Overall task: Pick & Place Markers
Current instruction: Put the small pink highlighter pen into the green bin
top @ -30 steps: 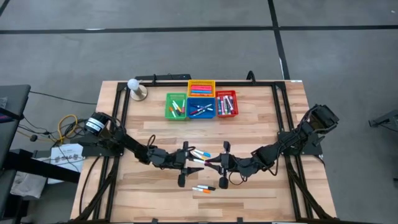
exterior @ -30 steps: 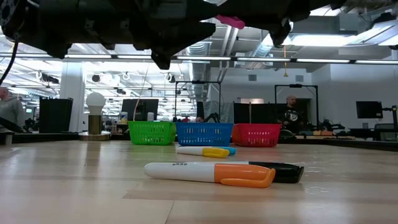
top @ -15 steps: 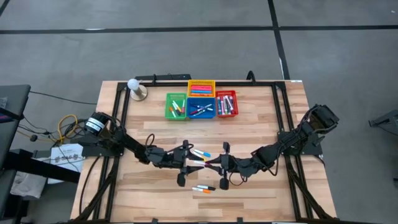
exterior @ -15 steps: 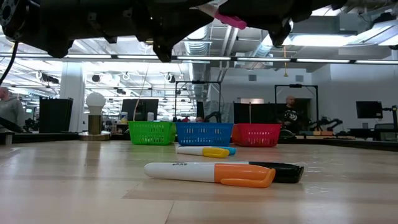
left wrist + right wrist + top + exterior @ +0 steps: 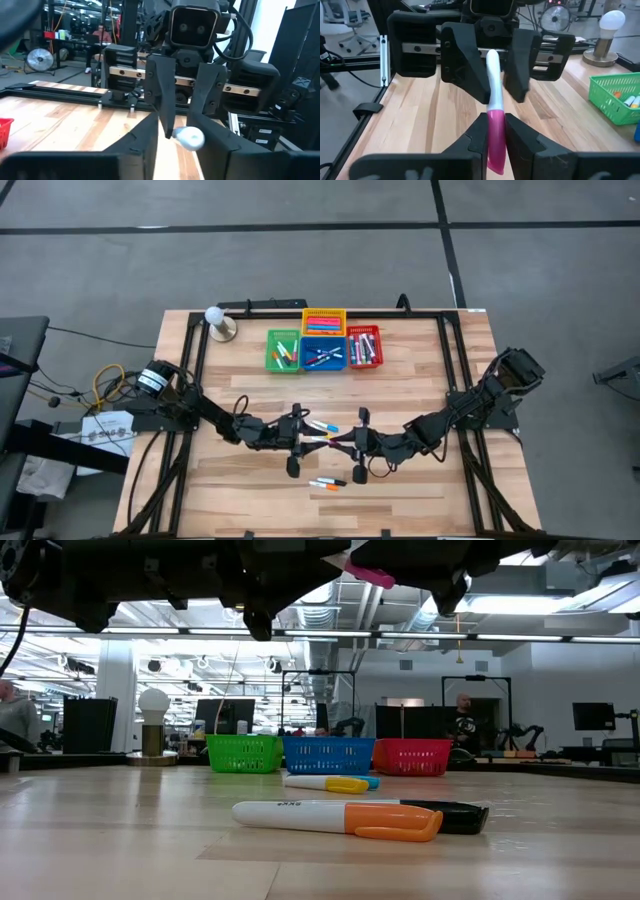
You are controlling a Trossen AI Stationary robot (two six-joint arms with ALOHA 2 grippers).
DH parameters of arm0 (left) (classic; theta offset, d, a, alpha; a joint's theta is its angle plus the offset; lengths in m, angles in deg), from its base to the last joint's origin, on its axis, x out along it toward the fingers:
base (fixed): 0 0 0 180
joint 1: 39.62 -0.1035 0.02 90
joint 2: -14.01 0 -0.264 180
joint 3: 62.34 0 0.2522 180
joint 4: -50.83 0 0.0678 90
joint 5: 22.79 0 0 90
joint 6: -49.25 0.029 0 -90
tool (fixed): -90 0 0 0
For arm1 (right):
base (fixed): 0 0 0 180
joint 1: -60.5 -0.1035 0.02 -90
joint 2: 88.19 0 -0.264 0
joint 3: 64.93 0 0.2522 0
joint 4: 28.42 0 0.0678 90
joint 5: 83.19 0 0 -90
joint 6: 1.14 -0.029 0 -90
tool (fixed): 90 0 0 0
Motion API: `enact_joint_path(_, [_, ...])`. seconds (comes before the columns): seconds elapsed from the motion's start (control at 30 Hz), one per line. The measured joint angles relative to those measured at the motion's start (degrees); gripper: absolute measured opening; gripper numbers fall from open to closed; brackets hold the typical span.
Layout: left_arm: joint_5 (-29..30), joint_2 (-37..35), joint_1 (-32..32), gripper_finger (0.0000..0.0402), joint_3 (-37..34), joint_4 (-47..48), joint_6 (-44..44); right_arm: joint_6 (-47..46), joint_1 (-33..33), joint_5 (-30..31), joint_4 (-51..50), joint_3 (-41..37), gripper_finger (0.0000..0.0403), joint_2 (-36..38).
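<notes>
Above the tabletop's point(image 5: 420, 395) middle, the right end effector point(image 5: 490, 131) grips a pink-capped marker point(image 5: 493, 105) (white barrel forward), its tip between the left end effector's point(image 5: 303, 442) parted fingers.

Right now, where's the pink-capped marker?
The pink-capped marker is held above mid-table by the right hand, its white end reaching between the left hand's fingers, above the loose markers.
</notes>
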Motion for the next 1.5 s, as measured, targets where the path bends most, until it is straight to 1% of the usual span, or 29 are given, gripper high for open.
enact_joint_path(0.2, [-0.3, 0.0, 0.1, 0.0049, 0.0, 0.0, 0.1, 0.1, 0.0, 0.1, -0.1, 0.0, 0.0047, 0.0])
enact_joint_path(0.27, [-0.3, 0.0, 0.1, 0.0039, 0.0, 0.0, 0.1, 0.1, 0.0, 0.1, -0.1, 0.0, 0.0047, 0.0])
enact_joint_path(0.4, [-0.2, 0.0, 0.1, 0.0041, 0.0, 0.0, 0.1, 0.1, 0.0, 0.1, -0.1, 0.0, 0.0047, 0.0])
enact_joint_path(0.5, [0.0, 0.0, 0.0, 0.0062, 0.0, 0.0, 0.2, 0.1, 0.0, 0.1, 0.0, 0.0, 0.0048, 0.0])
enact_joint_path(0.57, [0.1, 0.0, 0.0, 0.0068, 0.0, 0.0, 0.2, 0.1, 0.0, 0.1, 0.0, 0.0, 0.0048, 0.0])
enact_joint_path(0.77, [0.0, 0.0, 0.0, 0.0039, 0.0, 0.0, 0.2, 0.1, 0.0, -0.1, 0.0, 0.0, 0.0048, 0.0])
enact_joint_path(0.9, [0.0, 0.0, 0.0, 0.004, 0.0, 0.0, 0.2, 0.1, 0.0, -0.1, 0.0, 0.0, 0.0048, 0.0])
enact_joint_path(1.0, [0.1, 0.0, 0.0, 0.0056, 0.0, 0.0, 0.2, 0.1, 0.0, -0.1, 0.0, 0.0, 0.0048, 0.0])
enact_joint_path(1.1, [0.1, 0.0, 0.0, 0.0057, 0.0, 0.0, 0.2, 0.1, 0.0, 0.0, 0.0, 0.0, 0.0051, 0.0])
enact_joint_path(1.2, [0.2, 0.0, 0.0, 0.0044, 0.0, 0.0, 0.2, 0.7, 0.0, 0.1, 0.0, 0.0, 0.0062, 0.0])
enact_joint_path(1.3, [0.2, 0.0, 0.0, 0.004, 0.0, 0.0, 0.2, 1.4, 0.0, 0.0, 0.0, 0.0, 0.0086, 0.0])
enact_joint_path(1.5, [0.7, 0.0, -0.1, 0.0059, 0.0, 0.2, 0.2, 1.5, 0.0, -0.4, -0.6, 0.0, 0.0163, 0.0])
